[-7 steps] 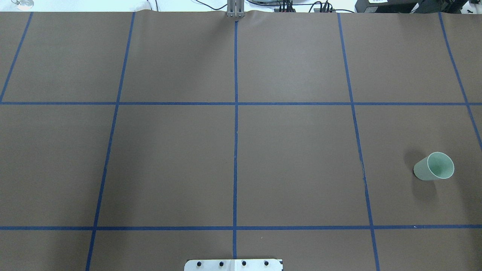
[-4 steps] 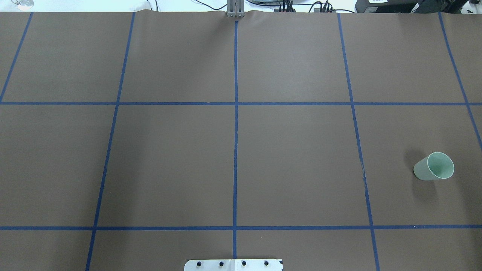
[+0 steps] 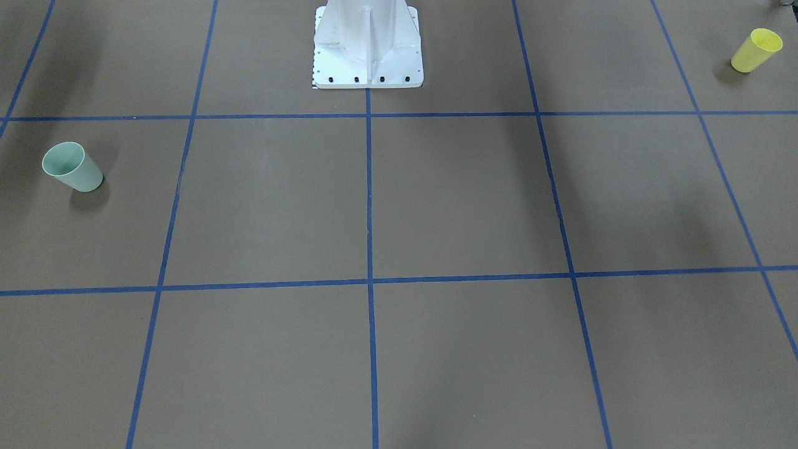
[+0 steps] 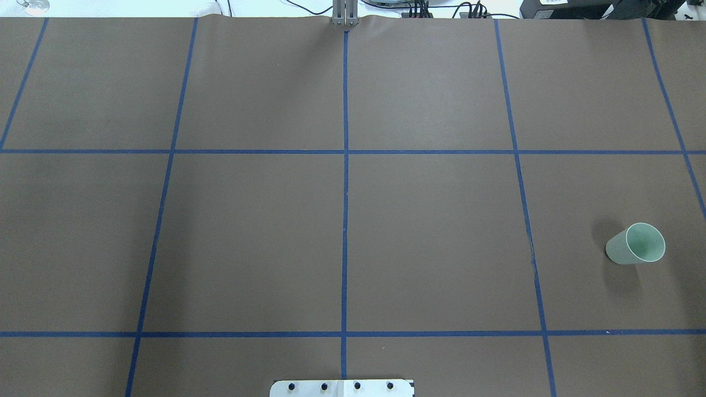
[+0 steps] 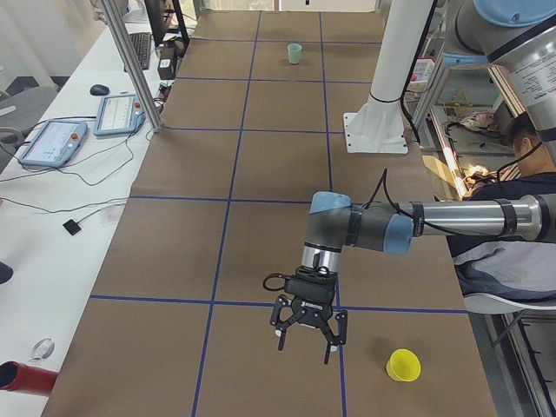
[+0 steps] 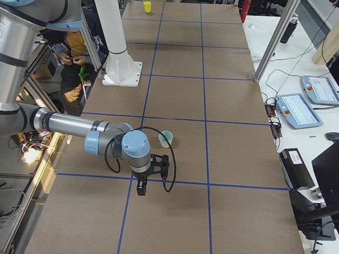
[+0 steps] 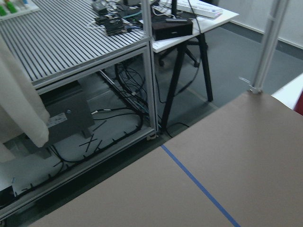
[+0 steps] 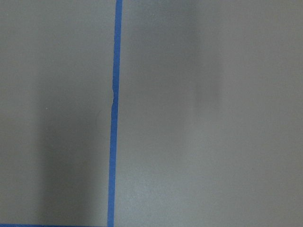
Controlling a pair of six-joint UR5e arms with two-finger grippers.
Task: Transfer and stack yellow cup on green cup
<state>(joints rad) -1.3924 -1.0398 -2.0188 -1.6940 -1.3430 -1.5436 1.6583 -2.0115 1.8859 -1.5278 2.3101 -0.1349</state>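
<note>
Two grippers: both are seen only in the side views, both are open.
L end: left gripper [image 5: 305, 347] is hung tilted over the table [image 4: 430, 231], near the yellow cup [image 5: 403, 366] but not touching it; prob. staged for the pick.
R end: right gripper [image 6: 140, 191] is hung fingers-down near the green cup [image 6: 166, 139], apart from it; prob. parked to wait.
Wrist cams: no cup is shown; bare cover and blue tape [image 8: 112, 118] are seen by the R one, floor and benches past the table edge by the L one.
Yellow cup: stood upright, rim up, at the robot's L end, outside the overhead view.
Green cup: stood upright, rim up, at the R end, well apart from the yellow cup; a cross-table carry or hand-over is implied.
Task status: not begun, both cups are left on the table.
Vs earlier: overhead view is unchanged; green cup is found on the same spot, no arm has entered.
</note>
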